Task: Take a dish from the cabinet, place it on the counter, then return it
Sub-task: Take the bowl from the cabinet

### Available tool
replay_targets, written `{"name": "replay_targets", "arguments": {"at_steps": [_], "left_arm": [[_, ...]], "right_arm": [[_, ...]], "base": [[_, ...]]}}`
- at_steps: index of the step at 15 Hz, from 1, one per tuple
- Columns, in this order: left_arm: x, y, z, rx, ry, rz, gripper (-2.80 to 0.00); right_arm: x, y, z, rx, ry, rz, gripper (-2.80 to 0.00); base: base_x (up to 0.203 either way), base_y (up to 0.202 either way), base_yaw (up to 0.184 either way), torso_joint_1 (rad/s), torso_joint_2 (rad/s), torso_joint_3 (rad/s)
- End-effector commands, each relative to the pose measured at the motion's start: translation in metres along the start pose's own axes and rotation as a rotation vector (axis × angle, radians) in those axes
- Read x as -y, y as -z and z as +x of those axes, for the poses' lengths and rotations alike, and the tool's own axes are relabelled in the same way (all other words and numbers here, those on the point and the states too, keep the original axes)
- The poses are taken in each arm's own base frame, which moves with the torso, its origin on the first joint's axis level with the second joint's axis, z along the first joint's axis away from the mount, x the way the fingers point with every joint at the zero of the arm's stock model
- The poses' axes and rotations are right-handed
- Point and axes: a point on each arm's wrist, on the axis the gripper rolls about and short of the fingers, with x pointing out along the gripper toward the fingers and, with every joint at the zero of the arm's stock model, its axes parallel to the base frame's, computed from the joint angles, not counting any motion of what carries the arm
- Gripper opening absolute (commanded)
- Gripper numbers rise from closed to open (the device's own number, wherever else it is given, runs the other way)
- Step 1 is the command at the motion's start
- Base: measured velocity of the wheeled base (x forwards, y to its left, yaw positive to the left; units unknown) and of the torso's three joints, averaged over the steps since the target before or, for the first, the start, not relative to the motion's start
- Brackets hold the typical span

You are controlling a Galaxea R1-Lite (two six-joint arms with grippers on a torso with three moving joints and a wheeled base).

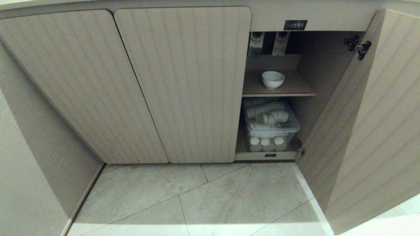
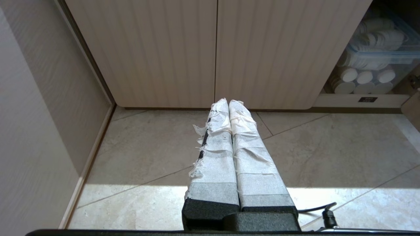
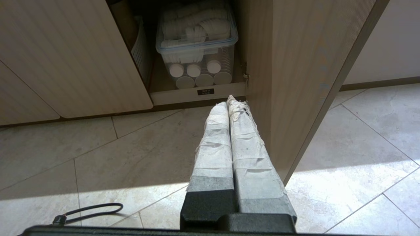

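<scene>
A: Quick pass. Where's the dish?

B: Small plain white round ceramic bowl [image 1: 273,79], upright on the upper, red-edged shelf [image 1: 295,89] inside the low cabinet with beige ribbed wood-grain doors [image 1: 183,85]. Right-hand door [image 1: 370,124] is swung open, the other two are closed. Nothing else shows on that shelf.

A: Below it?

B: Clear plastic lidded bin of white disposable cups and lids [image 1: 270,123] on the bottom level. Not the target.

A: Grippers?

B: Neither shows in the head view. Left gripper [image 2: 228,101]: tape-wrapped fingers pressed together, empty, low over the grey stone floor tiles [image 2: 328,147] facing the closed doors. Right gripper [image 3: 229,100]: fingers also together, nothing held, pointing at the cabinet's bottom edge just beside the open door.

A: How will the bowl handle?

B: My guess: light, rigid, glazed, so slippery against the taped pads, and it would chip or break if dropped or knocked on the shelf edge. It won't give under a squeeze.

A: Grasp point?

B: Probably the rim, one finger inside, one outside the wall, on the side facing the opening. Pinching across the whole bowl looks risky since the wall curves and could squirt out. The right gripper sits nearer the opening, so it's the likelier one, and it must open first.

A: Counter?

B: Only a sliver of its cream front edge [image 1: 210,3] at the top of the head view.
</scene>
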Motion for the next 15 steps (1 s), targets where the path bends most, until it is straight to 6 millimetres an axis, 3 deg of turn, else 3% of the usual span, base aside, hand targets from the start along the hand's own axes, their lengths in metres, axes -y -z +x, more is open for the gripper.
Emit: {"name": "replay_targets", "arguments": {"at_steps": [1, 7, 15], "left_arm": [[0.0, -0.0001, -0.0001, 0.001, 0.0, -0.001, -2.8], [0.0, 0.0, -0.0001, 0.0, -0.001, 0.001, -2.8], [0.0, 0.0, -0.0001, 0.0, -0.001, 0.001, -2.8]], "right_arm": [[0.0, -0.0001, 0.0, 0.001, 0.0, 0.0, -2.8], [0.0, -0.0001, 0.0, 0.001, 0.0, 0.0, -2.8], [0.0, -0.0001, 0.0, 0.001, 0.0, 0.0, -2.8]], "base": [[0.0, 0.0, 0.0, 0.0, 0.0, 0.0], [0.019, 0.0, 0.0, -0.001, 0.0, 0.002], [0.197, 0.0, 0.001, 0.002, 0.0, 0.001]]}}
